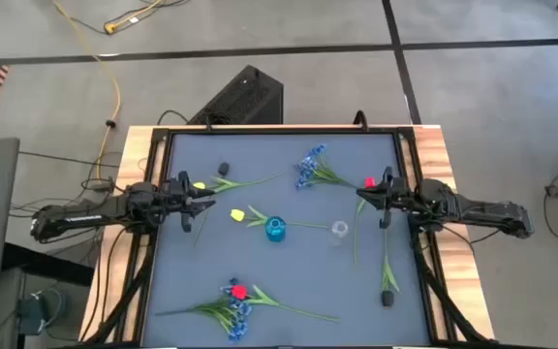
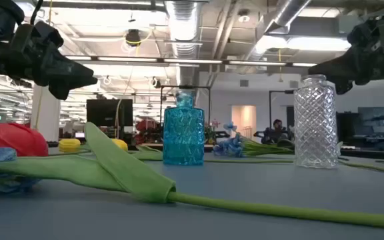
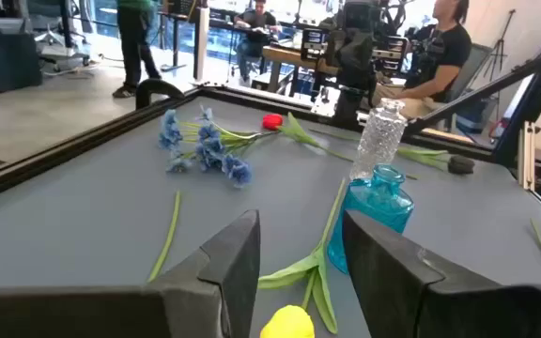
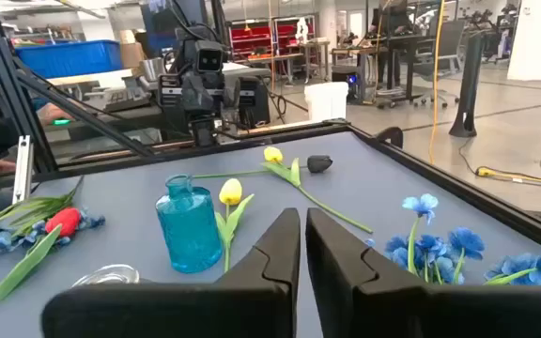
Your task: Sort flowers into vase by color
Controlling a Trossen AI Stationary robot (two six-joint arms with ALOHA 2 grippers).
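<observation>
A blue vase (image 1: 275,230) and a clear vase (image 1: 338,230) stand upright mid-table. One yellow tulip (image 1: 237,215) lies left of the blue vase, another (image 1: 199,186) farther back. A blue spray (image 1: 308,167) and a red tulip (image 1: 369,181) lie at the far side. A second red tulip (image 1: 238,291) lies on blue blossoms (image 1: 235,310) near the front. My left gripper (image 3: 299,225) hovers part open left of the nearer yellow tulip (image 3: 287,322). My right gripper (image 4: 302,221) is shut and empty, raised above the far red tulip's stem (image 1: 358,237).
Small dark pieces lie at the far left (image 1: 224,169) and near right (image 1: 387,299) of the mat. A loose green stem (image 3: 165,235) lies by the left gripper. A raised black frame (image 1: 279,129) rims the table. People and desks show beyond the table.
</observation>
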